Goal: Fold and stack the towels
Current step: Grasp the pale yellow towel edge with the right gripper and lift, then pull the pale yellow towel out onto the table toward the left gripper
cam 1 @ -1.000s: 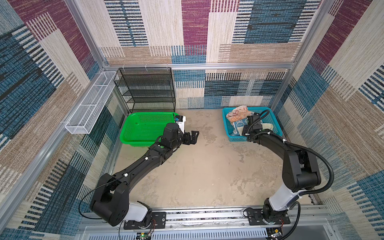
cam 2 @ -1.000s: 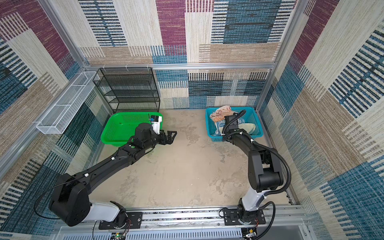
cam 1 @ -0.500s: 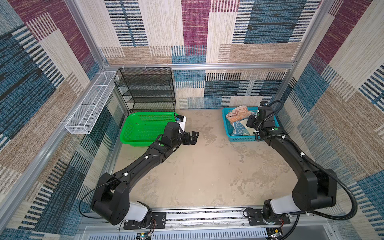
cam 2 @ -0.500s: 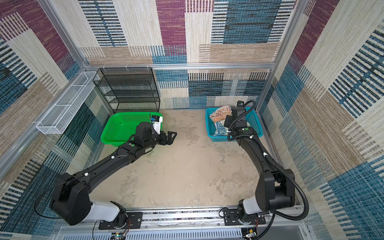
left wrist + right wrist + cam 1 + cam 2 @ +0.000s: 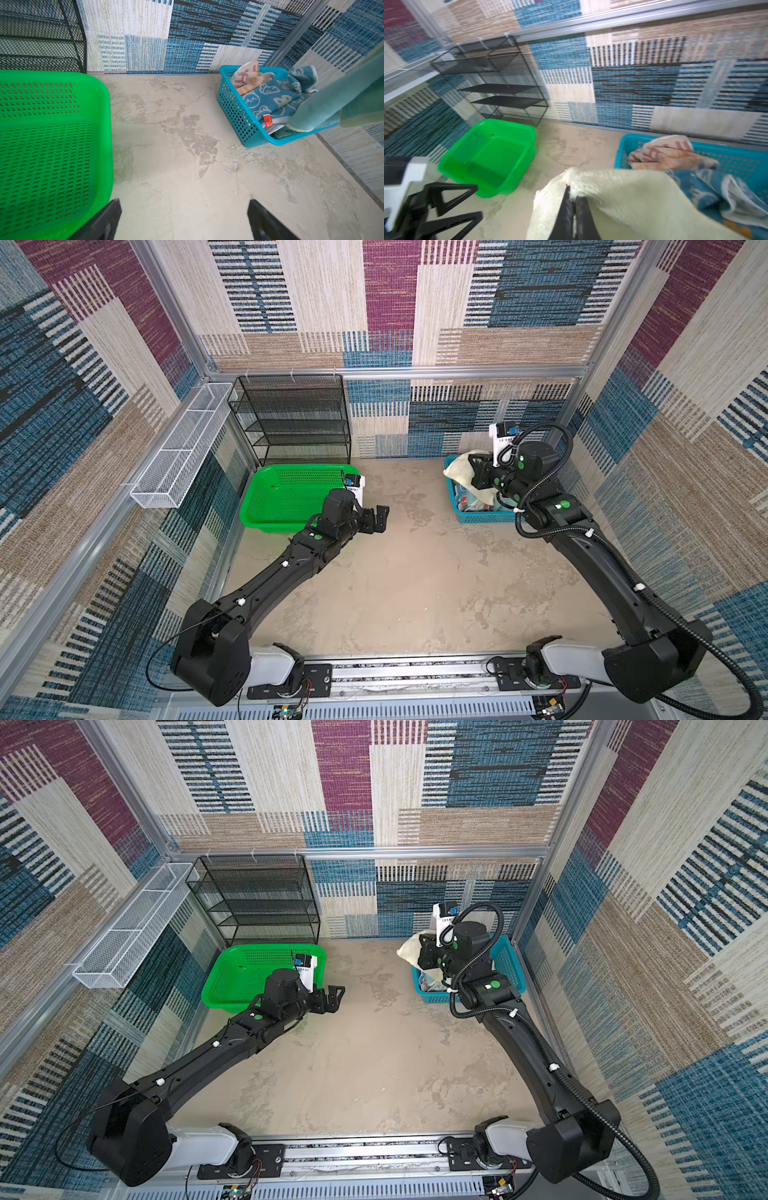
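Observation:
My right gripper [image 5: 573,194] is shut on a fold of the pale aqua-and-cream towel [image 5: 629,199] and holds it up over the blue basket [image 5: 482,516]. In both top views the cloth shows cream [image 5: 459,472] [image 5: 409,952]; in the left wrist view it hangs aqua [image 5: 332,104]. The blue rabbit towel [image 5: 274,99] and a coral-lettered towel [image 5: 247,76] lie crumpled in the basket. My left gripper [image 5: 380,518] [image 5: 185,201] stands open and empty over the floor, beside the green basket [image 5: 291,493].
A black wire rack [image 5: 295,418] stands against the back wall behind the green basket. A white wire basket [image 5: 178,448] hangs on the left wall. Bare beige floor [image 5: 407,580] lies between the two arms.
My right gripper has shut on the aqua-and-cream towel and risen out of the blue basket with it. The left arm has shifted slightly.

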